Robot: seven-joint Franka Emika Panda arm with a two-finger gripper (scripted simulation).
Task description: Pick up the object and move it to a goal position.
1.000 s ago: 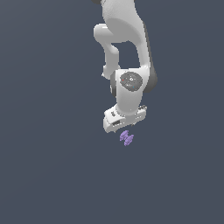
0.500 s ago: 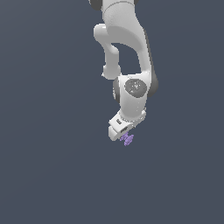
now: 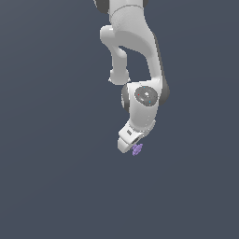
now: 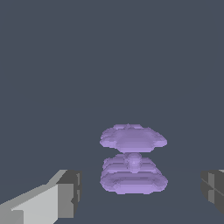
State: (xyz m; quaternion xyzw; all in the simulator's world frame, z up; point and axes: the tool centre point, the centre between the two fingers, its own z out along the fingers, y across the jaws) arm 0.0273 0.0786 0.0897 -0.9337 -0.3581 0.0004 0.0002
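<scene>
A bare simulated test space, not a room of any lived-in kind. Shown by the flat, uniform slate-grey ground [image 3: 51, 177] filling both views, without walls, furniture, horizon or texture. Shown also by the smooth, matte white jointed robot arm [image 3: 140, 60] rendered without cables or wear, and by the small light-purple faceted spool-like piece [image 4: 132, 158] just below that arm's end, blocky and coarsely modelled as in a physics renderer.

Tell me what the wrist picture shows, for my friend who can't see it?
A small light-purple spool-shaped object sits between the two open fingers of the robot's pincer, not touching either one. Everything around it is plain dark grey.
</scene>
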